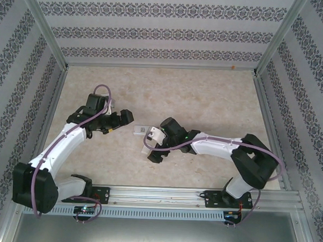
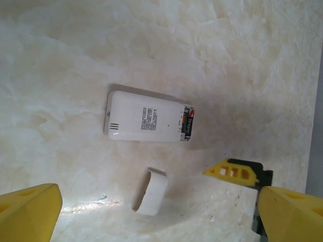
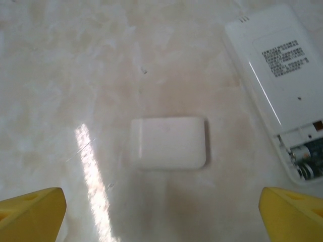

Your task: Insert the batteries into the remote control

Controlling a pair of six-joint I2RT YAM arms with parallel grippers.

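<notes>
Top external view: the remote control (image 1: pixel 139 130) is a small white sliver near the middle of the bench (image 1: pixel 184 92), well away from every edge. The left hand (image 1: pixel 120 122) is just to its left and the right hand (image 1: pixel 148 144) just beside its near-right end. The far half of the bench lies bare up to the patterned walls (image 1: pixel 165 35), while the arms crowd the near half. Detail on the remote is too small to read from here.

Left wrist view comes closer. The remote lies back-up with its compartment uncovered at one end, and a battery (image 2: pixel 188 123), dark and orange, sits inside. A white battery cover (image 2: pixel 151 191) lies loose on the bench near the remote, not touching it. The left hand's yellow fingers (image 2: pixel 28 214) are spread wide and cut off by the lower corners.

Right wrist view has the cover lying flat ahead of that hand's wide-spread fingers (image 3: pixel 30 214). The compartment is cut by the right edge, its contents blurred.
</notes>
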